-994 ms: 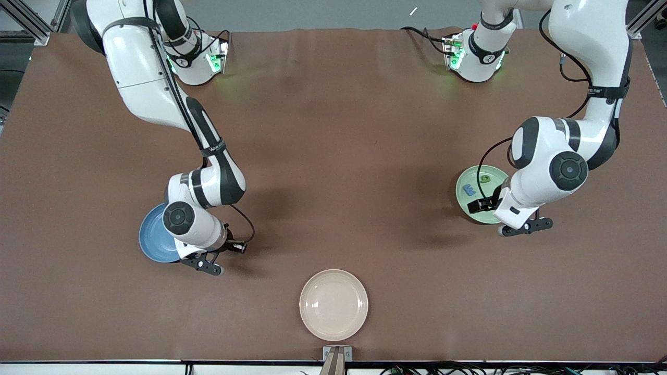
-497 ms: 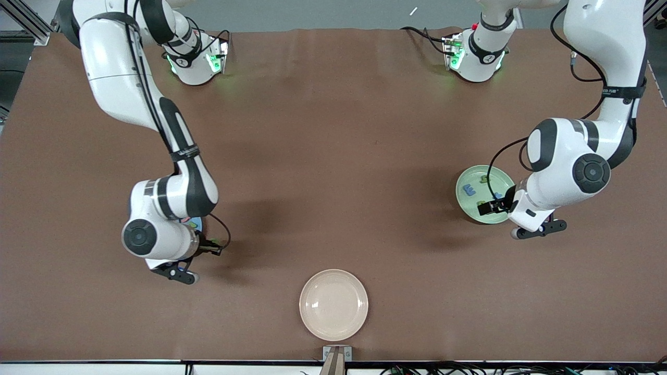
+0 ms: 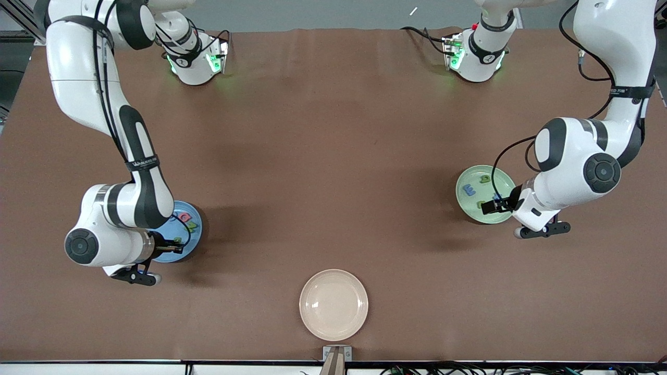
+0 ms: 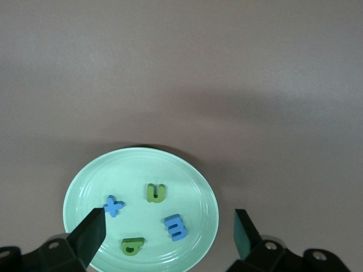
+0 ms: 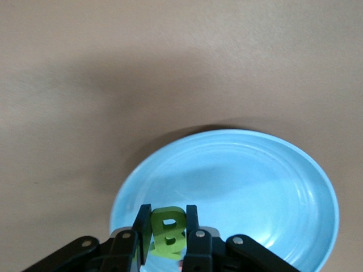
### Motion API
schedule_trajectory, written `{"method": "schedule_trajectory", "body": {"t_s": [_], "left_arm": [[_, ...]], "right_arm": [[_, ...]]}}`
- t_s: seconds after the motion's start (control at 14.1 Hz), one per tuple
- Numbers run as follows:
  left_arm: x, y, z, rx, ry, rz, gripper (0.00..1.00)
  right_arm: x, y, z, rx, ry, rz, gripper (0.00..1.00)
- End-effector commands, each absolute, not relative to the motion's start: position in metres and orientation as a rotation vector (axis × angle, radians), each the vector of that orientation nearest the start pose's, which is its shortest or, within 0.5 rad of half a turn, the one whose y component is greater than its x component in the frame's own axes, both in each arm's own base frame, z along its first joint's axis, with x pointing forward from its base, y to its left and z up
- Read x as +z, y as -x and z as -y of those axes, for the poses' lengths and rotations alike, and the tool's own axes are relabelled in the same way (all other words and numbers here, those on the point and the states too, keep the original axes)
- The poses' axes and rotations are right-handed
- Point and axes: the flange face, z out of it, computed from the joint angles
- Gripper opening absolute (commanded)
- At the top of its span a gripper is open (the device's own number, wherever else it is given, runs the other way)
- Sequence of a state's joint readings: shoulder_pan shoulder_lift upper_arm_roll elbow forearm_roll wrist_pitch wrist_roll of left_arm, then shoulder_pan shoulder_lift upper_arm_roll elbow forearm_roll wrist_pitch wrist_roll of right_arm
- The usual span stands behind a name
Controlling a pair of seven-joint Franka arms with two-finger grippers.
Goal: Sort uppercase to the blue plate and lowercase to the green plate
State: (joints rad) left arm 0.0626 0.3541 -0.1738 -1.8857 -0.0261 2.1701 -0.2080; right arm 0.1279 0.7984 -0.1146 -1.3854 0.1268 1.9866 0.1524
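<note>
Green B (image 5: 168, 231): clamped between the right gripper (image 5: 168, 235) fingers, over the blue plate (image 3: 194, 245) at lower left of the front view.
Change: the right arm has swung over from beside the plate to above it, so a drop looks due.
Left gripper (image 4: 170, 232): jaws apart, empty, over the green plate (image 4: 198, 187) at mid right.
Left wrist: blue x (image 4: 113, 205), green u (image 4: 155, 192), blue m-shaped piece (image 4: 175, 226), green g-shaped piece (image 4: 132, 246).
Front view only: cream plate (image 3: 333, 304), bottom centre, empty.

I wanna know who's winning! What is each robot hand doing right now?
Left gripper: open, empty, over the pale green plate.
Right gripper: shut on the green foam letter B, over the blue plate.
</note>
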Motion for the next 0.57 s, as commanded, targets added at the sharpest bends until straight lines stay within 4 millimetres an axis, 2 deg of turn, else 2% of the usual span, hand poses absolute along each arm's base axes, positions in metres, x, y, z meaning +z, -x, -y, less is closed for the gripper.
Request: {"method": "schedule_trajectory", "body": {"t_s": [0.0,0.07,0.21,0.5], "left_arm": [[0.358,-0.601,0.052,0.1,3.189,0.117,0.99],[0.365,-0.598,0.046,0.15,3.182,0.118,0.99],[0.389,-0.594,0.044,0.125,3.179,0.106,0.99],[0.455,-0.569,0.046,0.09,3.162,0.085,0.99]], "right_arm": [[0.212,-0.698,-0.027,0.35,3.126,-0.227,0.02],[0.209,-0.694,-0.024,0.362,3.126,-0.233,0.02],[0.205,-0.685,-0.021,0.338,3.126,-0.242,0.02],[0.198,-0.672,-0.017,0.325,3.126,-0.252,0.02]]}}
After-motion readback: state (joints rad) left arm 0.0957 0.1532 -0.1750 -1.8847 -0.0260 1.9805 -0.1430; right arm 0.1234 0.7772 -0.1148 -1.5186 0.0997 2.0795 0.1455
